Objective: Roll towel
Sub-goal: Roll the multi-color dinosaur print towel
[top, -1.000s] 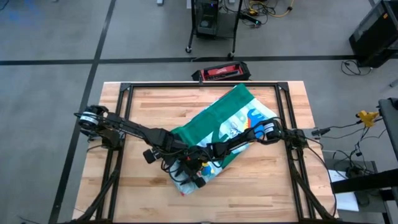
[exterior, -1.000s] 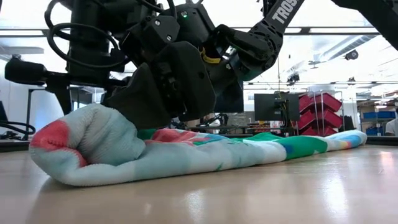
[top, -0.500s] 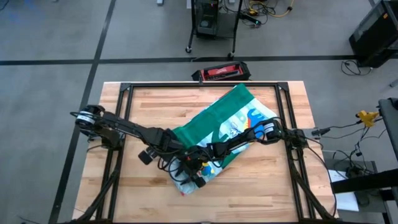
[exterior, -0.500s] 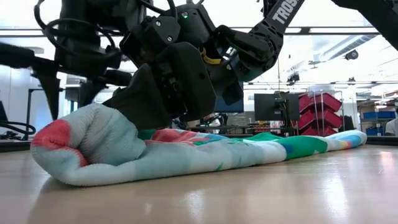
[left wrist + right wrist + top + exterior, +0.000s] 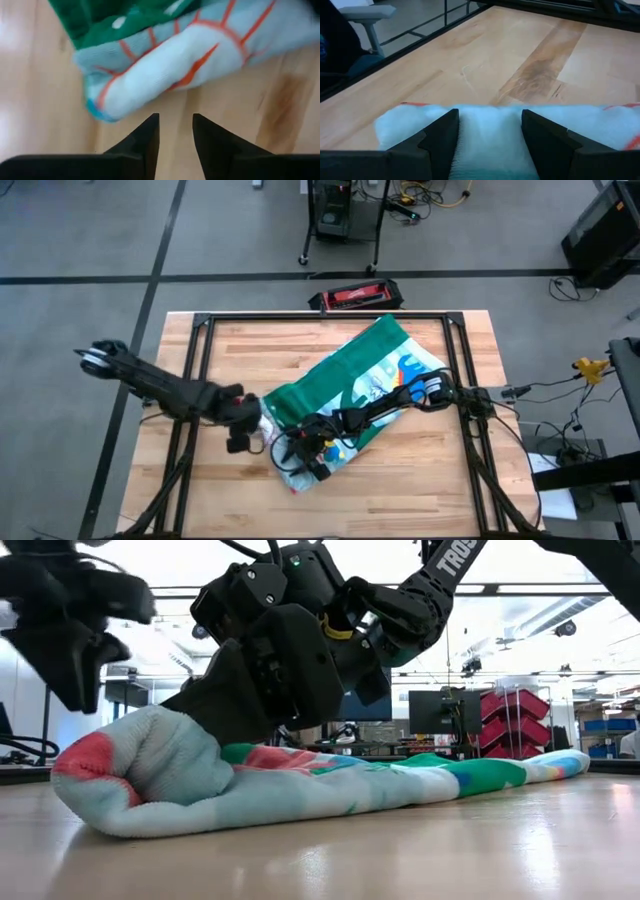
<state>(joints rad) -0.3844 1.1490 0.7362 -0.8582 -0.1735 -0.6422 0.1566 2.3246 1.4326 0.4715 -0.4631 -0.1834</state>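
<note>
The towel [image 5: 372, 368] lies slantwise across the table from the far right toward the near middle, mostly green side up, with its near end [image 5: 140, 780] turned over into a thick pale fold resting on the wood. My right gripper [image 5: 306, 456] reaches in from the right and is shut on that fold [image 5: 490, 132]. My left gripper [image 5: 260, 424] is off the towel to its left, above the table. Its fingers [image 5: 175, 122] are slightly apart, with bare wood between them and the folded end [image 5: 165, 75] just ahead. My right gripper pinches the towel's turned-over near end [image 5: 490, 145] between its two fingers [image 5: 440, 132], which hold a thick wad of several layers. The fingers [image 5: 225, 705] slant down onto it from the table's right. The fold stays on the table, and the cloth behind it lies slack.
A red and black case [image 5: 355, 296] sits at the far edge. A black frame rail [image 5: 320, 315] runs around the table top. Bare wood [image 5: 240, 490] shows to the left of the towel and nearer than it.
My left gripper has drawn back off the towel's folded end toward the table's left edge and risen. My right gripper and the fold have stayed where they were.
</note>
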